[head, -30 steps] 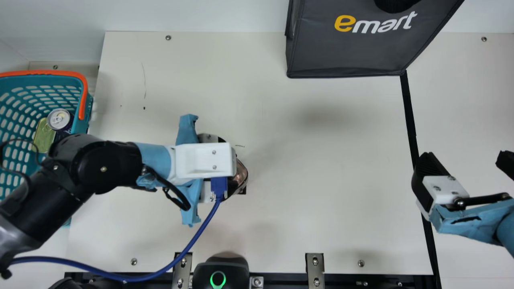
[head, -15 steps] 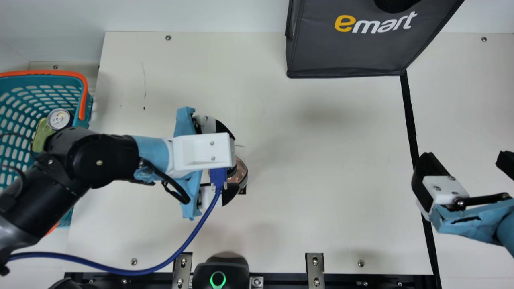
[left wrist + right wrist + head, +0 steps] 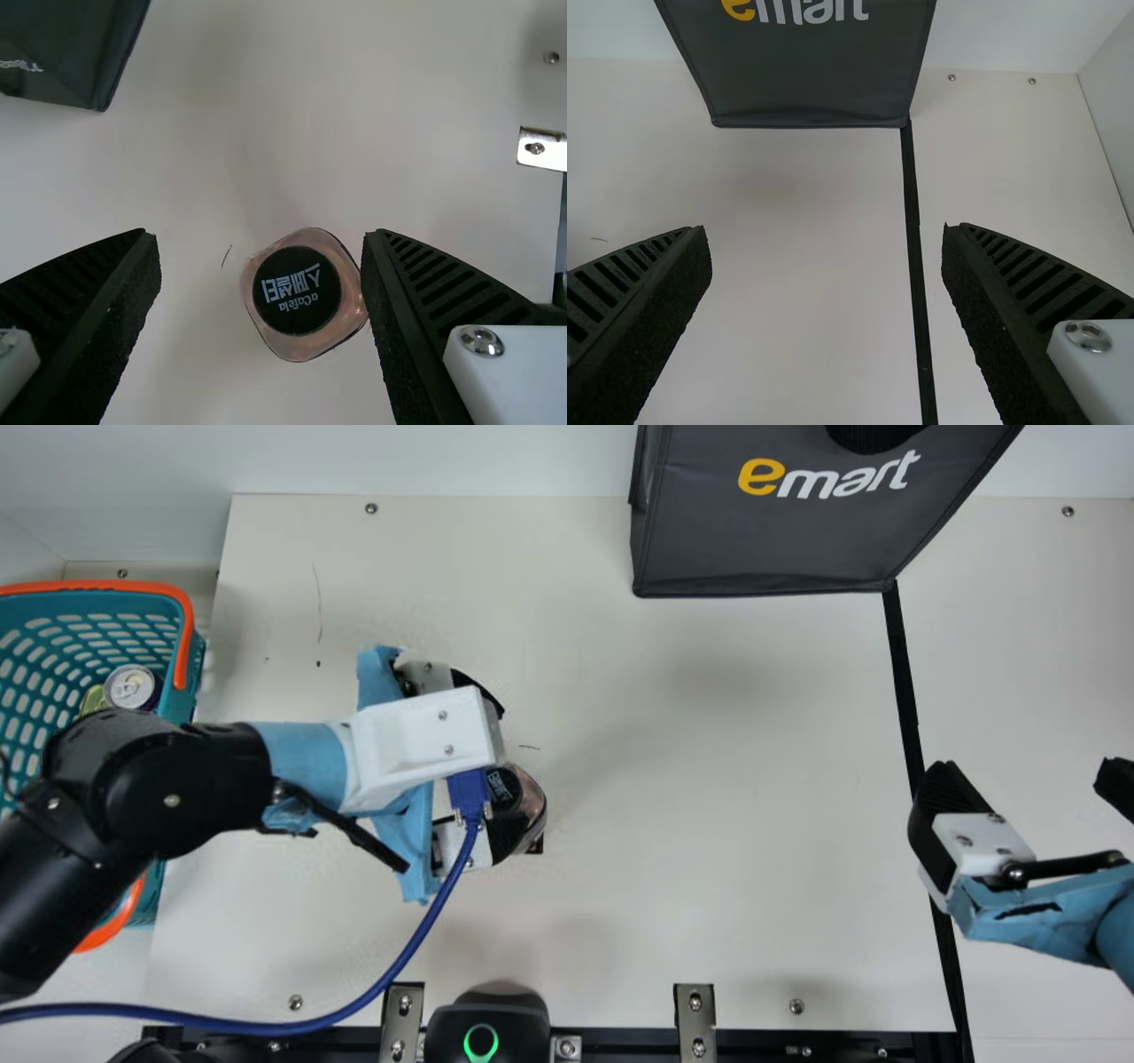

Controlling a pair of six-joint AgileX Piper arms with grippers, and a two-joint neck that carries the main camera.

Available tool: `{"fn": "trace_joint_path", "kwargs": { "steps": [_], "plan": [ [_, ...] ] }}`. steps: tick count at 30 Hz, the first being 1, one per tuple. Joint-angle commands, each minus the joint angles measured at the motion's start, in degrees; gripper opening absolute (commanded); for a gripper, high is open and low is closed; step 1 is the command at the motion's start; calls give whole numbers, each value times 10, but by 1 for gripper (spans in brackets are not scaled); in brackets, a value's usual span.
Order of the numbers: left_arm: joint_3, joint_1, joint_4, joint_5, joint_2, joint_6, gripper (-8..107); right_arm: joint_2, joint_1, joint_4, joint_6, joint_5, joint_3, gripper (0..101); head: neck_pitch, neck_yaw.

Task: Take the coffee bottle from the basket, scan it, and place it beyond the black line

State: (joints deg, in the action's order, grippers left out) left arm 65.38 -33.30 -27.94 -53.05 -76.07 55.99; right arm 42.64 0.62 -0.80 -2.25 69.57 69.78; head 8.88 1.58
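Well short of the black line (image 3: pixel 902 664), the coffee bottle (image 3: pixel 297 290) seems upright, its long axis toward the nearer left pincer (image 3: pixel 261 232), between whose parted sides its cap shows off-centre, while the right pincer (image 3: pixel 827 232), also spread, hangs by the line.

Bottle (image 3: pixel 302 294), basket (image 3: pixel 133 604), bag (image 3: pixel 762 540), scanner (image 3: pixel 505 1014): one each; cans (image 3: pixel 129 687): perhaps two.

In the main view, the basket (image 3: pixel 182 707) at nine o'clock was partly covered by the left arm (image 3: pixel 173 775); the bag (image 3: pixel 762 545) near one, cropped.
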Motion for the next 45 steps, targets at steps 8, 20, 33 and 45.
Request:
{"fn": "trace_joint_path", "kwargs": {
  "steps": [8,20,33,45],
  "plan": [
    [-3,2,42,14,31,-103,90,0,0,0,0,0,0,91,-10,0],
    [-5,43,106,39,56,-197,90,0,0,0,0,0,0,91,-10,0],
    [-10,101,114,45,76,-216,90,0,0,0,0,0,0,91,-10,0],
    [-11,122,111,37,92,-229,90,0,0,0,0,0,0,91,-10,0]
  ]
}}
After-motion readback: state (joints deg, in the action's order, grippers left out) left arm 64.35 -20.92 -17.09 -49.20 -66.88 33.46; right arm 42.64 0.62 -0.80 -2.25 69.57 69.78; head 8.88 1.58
